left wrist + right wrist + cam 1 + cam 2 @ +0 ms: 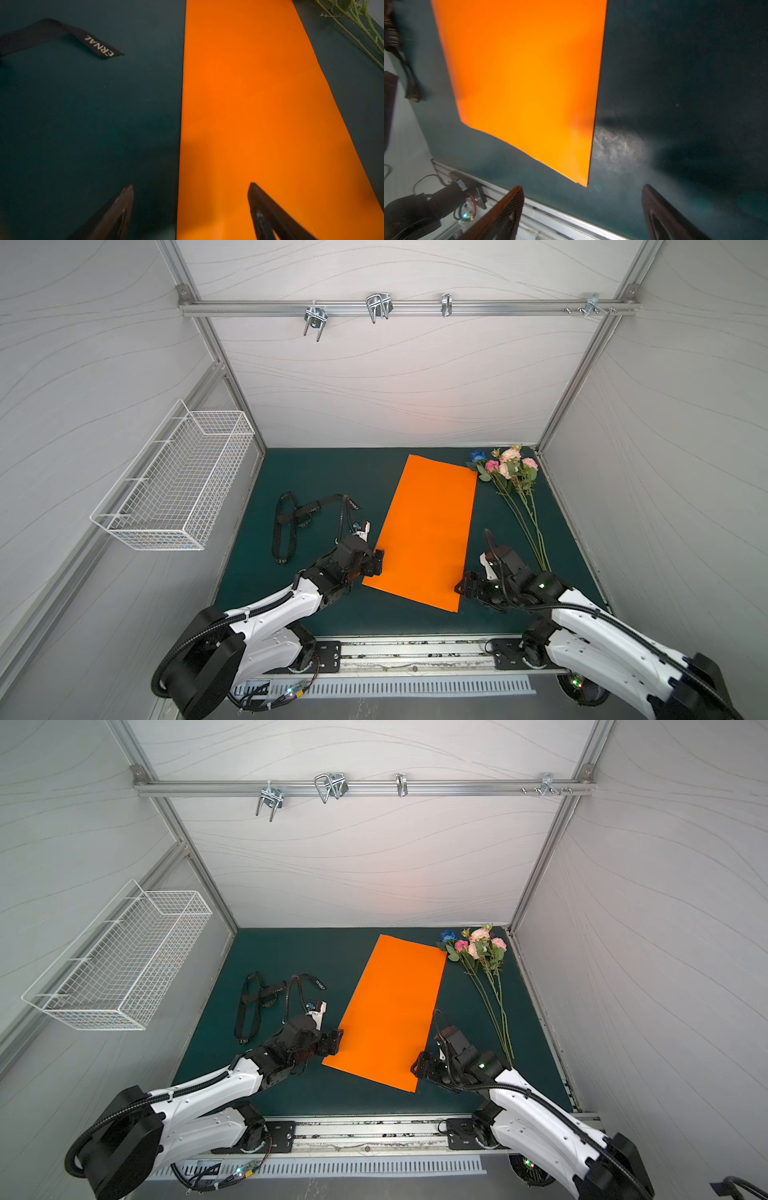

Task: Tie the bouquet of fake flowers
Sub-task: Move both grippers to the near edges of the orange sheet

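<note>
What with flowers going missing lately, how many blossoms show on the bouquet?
5, in a top view: blue blossom leftmost, pink blossom beside it, peach blossom farthest back, second peach nearer, second pink rightmost. Leaves may hide more.

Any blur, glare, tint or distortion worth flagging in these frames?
Both top views: sharp, wide-angle stretch at the edges, warm tint from the orange paper on the back wall. Left wrist: dim; ribbon print readable. Right wrist: soft, pale sheen patch on the mat.

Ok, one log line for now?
left gripper: open, straddling orange sheet edge | right gripper: open, by sheet's near corner | bouquet: untied, beside sheet | ribbon: unused
</note>
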Controlling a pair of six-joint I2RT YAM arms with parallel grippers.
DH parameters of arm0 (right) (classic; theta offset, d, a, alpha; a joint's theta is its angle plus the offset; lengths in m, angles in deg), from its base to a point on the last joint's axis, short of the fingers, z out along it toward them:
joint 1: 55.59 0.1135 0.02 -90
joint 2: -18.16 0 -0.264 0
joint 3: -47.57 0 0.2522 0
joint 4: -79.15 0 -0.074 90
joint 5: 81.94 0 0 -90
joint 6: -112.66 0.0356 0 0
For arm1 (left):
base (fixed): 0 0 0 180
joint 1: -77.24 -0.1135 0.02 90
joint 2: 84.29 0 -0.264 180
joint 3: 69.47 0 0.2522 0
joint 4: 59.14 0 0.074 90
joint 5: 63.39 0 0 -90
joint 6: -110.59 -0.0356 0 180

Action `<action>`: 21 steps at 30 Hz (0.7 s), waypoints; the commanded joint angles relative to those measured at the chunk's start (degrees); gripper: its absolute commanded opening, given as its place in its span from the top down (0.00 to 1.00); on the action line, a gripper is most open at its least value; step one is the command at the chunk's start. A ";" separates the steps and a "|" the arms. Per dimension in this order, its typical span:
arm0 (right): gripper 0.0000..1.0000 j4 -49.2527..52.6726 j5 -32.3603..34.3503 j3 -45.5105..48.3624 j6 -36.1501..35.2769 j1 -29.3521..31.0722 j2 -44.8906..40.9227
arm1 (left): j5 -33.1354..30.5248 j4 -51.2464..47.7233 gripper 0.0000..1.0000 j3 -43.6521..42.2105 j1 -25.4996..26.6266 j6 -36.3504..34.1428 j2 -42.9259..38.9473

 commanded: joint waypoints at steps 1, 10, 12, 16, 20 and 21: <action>0.13 -5.26 -0.87 -0.10 3.32 0.91 4.70 | -0.78 -0.05 0.18 0.64 0.23 3.62 1.77; 0.15 -14.38 -1.25 0.53 4.64 1.00 14.73 | 2.46 3.31 0.40 0.10 0.18 9.00 11.31; 0.15 -16.65 -1.40 1.14 5.41 0.98 16.23 | 2.83 3.53 0.41 0.09 0.23 9.79 12.74; 0.15 -19.90 -1.05 1.43 6.48 0.98 18.90 | 4.48 3.30 0.43 0.13 0.20 10.68 14.36; 0.14 -29.05 -2.38 3.16 7.27 -0.05 20.49 | 6.09 3.49 0.46 -0.09 0.21 10.55 15.00; 0.14 -31.05 -3.01 3.58 7.58 -0.72 20.80 | 6.35 3.44 0.46 -0.12 0.22 10.39 15.26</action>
